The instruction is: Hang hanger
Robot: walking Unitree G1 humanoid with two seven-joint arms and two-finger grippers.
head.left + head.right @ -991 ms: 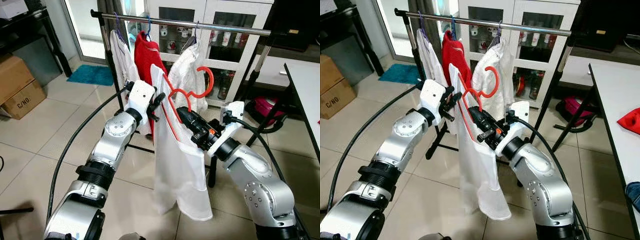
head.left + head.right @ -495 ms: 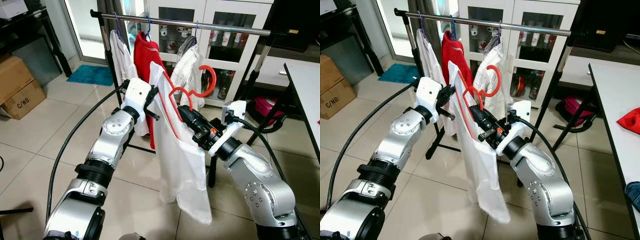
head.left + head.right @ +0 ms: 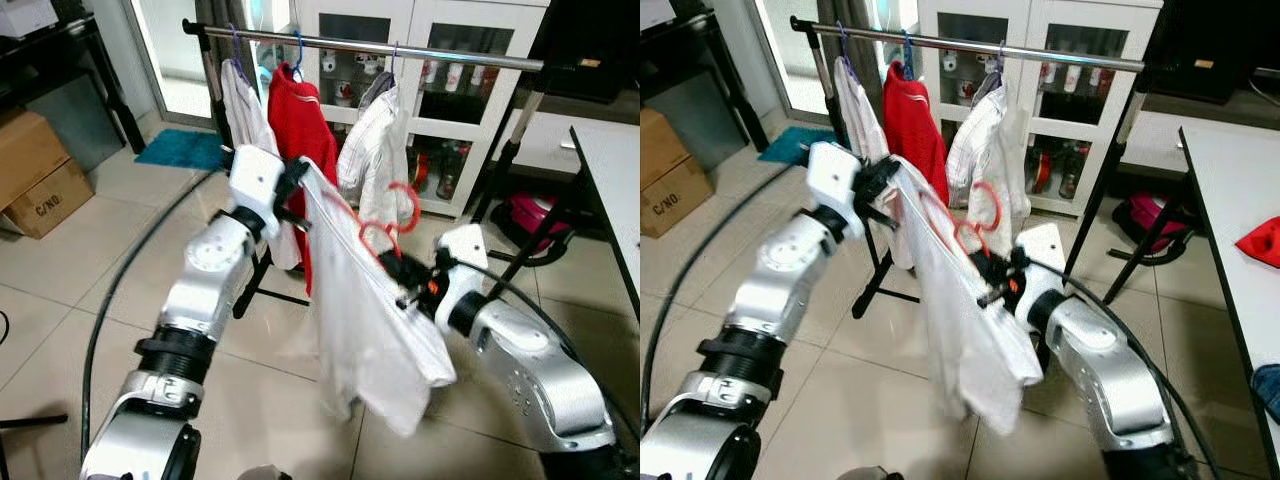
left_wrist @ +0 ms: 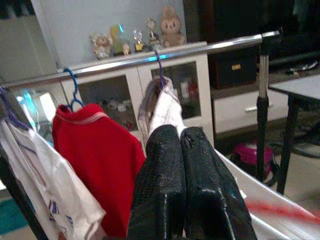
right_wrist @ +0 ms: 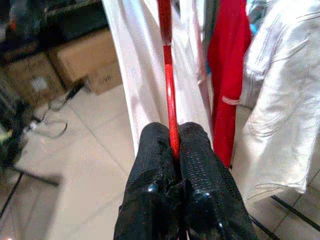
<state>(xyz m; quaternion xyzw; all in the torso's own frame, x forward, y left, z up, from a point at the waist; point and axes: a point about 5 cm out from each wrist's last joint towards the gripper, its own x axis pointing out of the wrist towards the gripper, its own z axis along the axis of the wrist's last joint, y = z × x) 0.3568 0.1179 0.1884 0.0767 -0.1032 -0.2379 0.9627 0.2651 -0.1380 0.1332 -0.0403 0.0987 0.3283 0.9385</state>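
Change: we are tipping the hanger [image 3: 385, 215] over, shirt [image 3: 372, 320] swinging out, hook dropping away from the rail [image 3: 400, 48].
Right gripper [image 5: 172, 150]: jaws clamping hanger.
Left gripper [image 4: 182, 145]: jaws pinching shirt.
Meaning: not hung yet.

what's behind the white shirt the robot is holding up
A red garment and white shirt hang on the metal rail. The white garment covers most of its red hanger.

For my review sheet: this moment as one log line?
right tool: shut on red hanger | left tool: shut on white shirt | rail: not reached
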